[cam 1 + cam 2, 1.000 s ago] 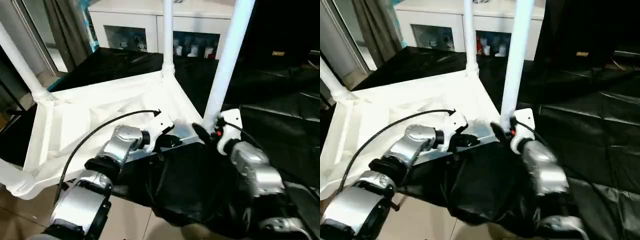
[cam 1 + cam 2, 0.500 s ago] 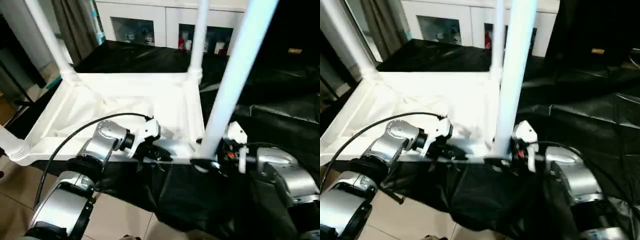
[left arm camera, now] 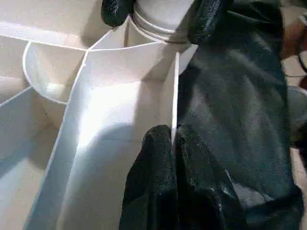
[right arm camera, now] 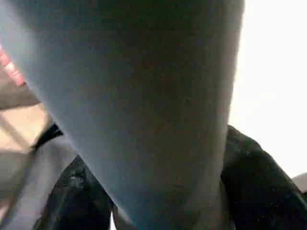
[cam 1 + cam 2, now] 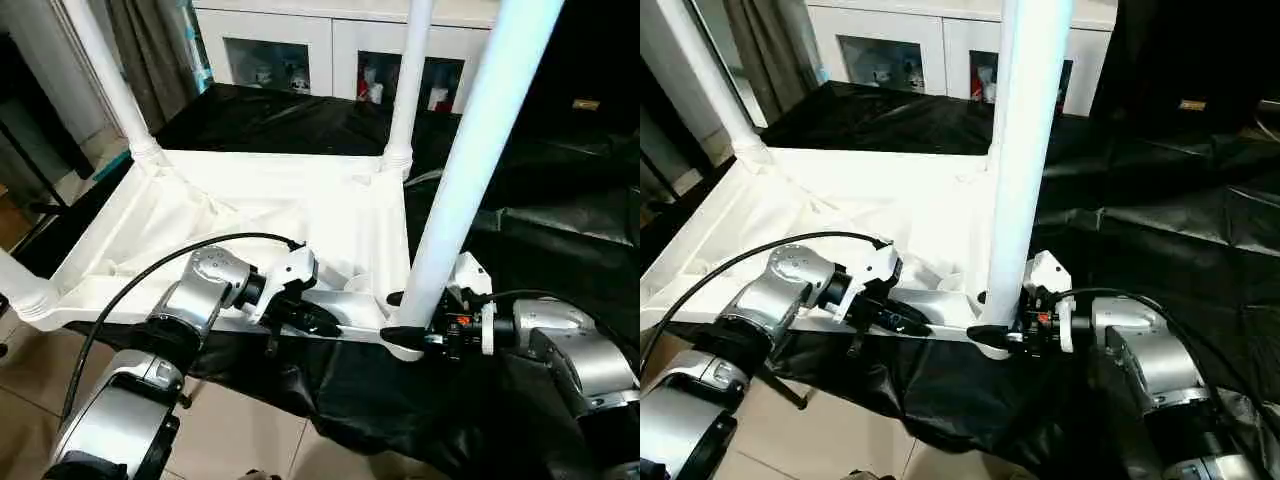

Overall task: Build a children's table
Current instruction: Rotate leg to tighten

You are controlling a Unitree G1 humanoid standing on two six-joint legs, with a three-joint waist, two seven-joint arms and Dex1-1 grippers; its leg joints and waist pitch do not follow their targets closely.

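**Mia:** Look at the right claw (image 5: 405, 322)! Its two black fingers are on both sides of the bottom of the near leg (image 5: 470, 160). It is holding that leg where it goes into the corner hole.

**Ben:** And the left claw (image 5: 325, 322)?

**Mia:** It is pinched shut on the thin front edge of the table top (image 5: 240, 215). You can see the wall squeezed between its fingers (image 3: 158, 163) from the wrist.

**Ben:** Where is the table?

**Mia:** It is lying upside down on the black sheet (image 5: 560, 230), with its ribs facing up. The white cabinet (image 5: 300, 45) is behind it.

**Ben:** How many legs are in?

**Mia:** I count three standing up: the near leg, the back right leg (image 5: 408, 85) and the back left leg (image 5: 105, 80). There is also a white stub at the front left corner (image 5: 25, 290). It gets cut off by the edge, so I cannot tell if it is a whole leg.

**Ben:** So it is nearly done?

**Mia:** I think so. The near leg may need a good push down. Then the table has to be flipped over onto its feet.
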